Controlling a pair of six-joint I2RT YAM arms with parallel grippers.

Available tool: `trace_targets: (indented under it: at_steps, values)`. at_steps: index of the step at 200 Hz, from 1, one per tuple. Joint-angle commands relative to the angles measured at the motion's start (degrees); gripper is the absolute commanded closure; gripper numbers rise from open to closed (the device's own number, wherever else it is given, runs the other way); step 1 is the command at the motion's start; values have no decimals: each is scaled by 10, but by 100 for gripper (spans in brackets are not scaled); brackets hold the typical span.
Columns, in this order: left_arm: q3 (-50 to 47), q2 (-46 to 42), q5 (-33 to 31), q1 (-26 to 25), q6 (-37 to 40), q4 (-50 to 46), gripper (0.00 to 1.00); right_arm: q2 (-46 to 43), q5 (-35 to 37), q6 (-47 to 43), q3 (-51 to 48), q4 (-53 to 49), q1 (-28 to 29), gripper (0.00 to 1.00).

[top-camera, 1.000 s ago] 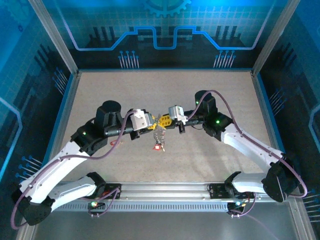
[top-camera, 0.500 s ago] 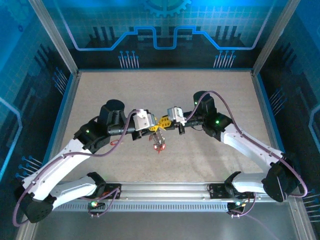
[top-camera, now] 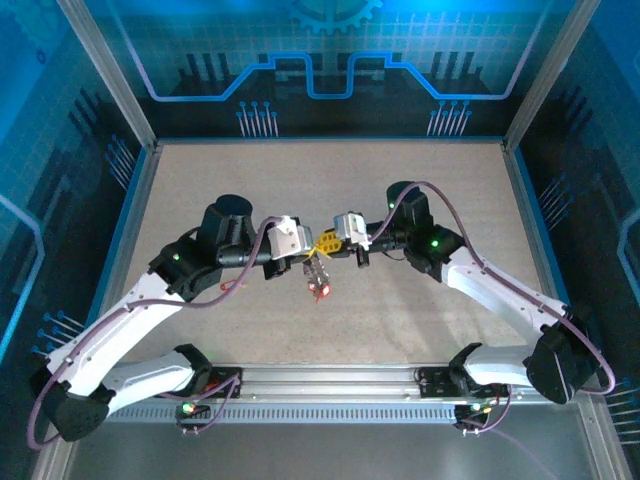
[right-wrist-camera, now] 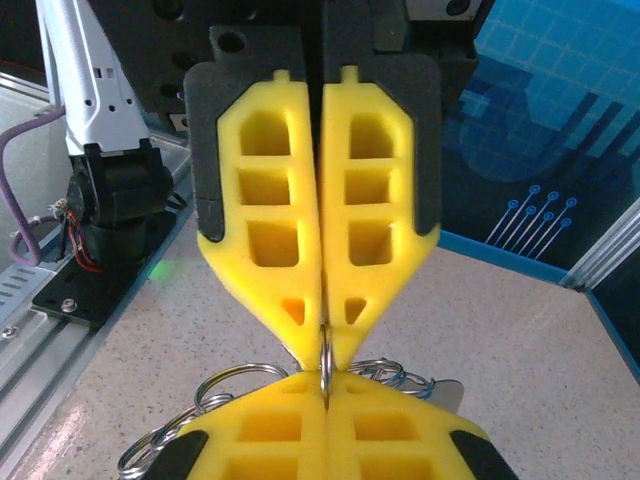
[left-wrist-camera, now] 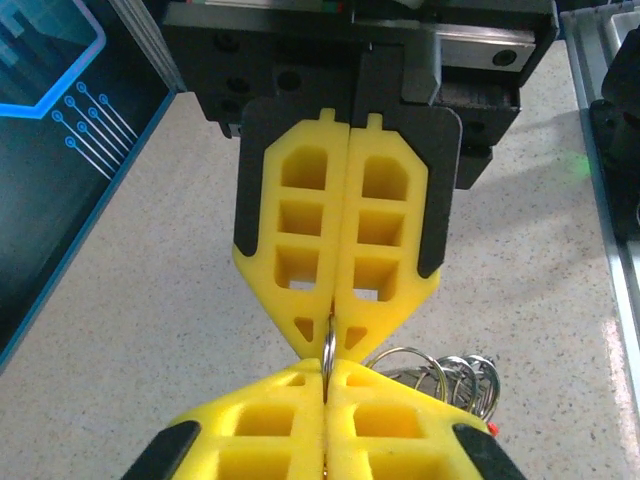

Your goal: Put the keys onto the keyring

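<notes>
Yellow-fingered and shut tip to tip, the left gripper [left-wrist-camera: 326,382] and right gripper [right-wrist-camera: 325,392] each pinch the silver keyring [left-wrist-camera: 328,347] between them, while the red-tagged keys [top-camera: 318,283] dangling just beneath look already threaded, leaving perhaps only release.

The left gripper [right-wrist-camera: 322,350] and right gripper [left-wrist-camera: 328,345] match: yellow fingers [left-wrist-camera: 300,215] moulded with squarish hollow cells, narrowing to a point, backed by black plates [left-wrist-camera: 440,190]. Behind each tool sit a silver-grey block [top-camera: 290,238], black rounded joints [top-camera: 228,225], white link shells [top-camera: 500,290], purple cables [top-camera: 432,184] and small green lights [top-camera: 435,241].
</notes>
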Motion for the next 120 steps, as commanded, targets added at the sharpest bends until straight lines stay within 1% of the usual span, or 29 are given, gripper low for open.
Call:
trace_targets:
  at_steps: [1,4,24,34,40,54,81,120]
  values:
    - [25,16,-18,-1,13,-22,99,-9,-34,-9,29,18,14,100]
    - [26,16,-19,-1,14,-23,100,-9,-34,-10,29,16,14,100]
    - [34,17,-27,-1,16,-31,100,-7,-17,-21,37,-13,14,100]
    - [42,20,-30,-1,21,-44,100,-2,5,-32,47,-42,14,85]
    - [48,24,-36,0,28,-54,100,0,17,-38,52,-58,14,81]
    - [67,36,-51,-3,45,-88,100,5,37,-65,65,-97,14,75]
    - [109,59,-79,-3,65,-144,100,20,49,-107,96,-170,14,73]
    - [137,70,-83,-6,71,-165,100,35,50,-102,106,-177,16,75]
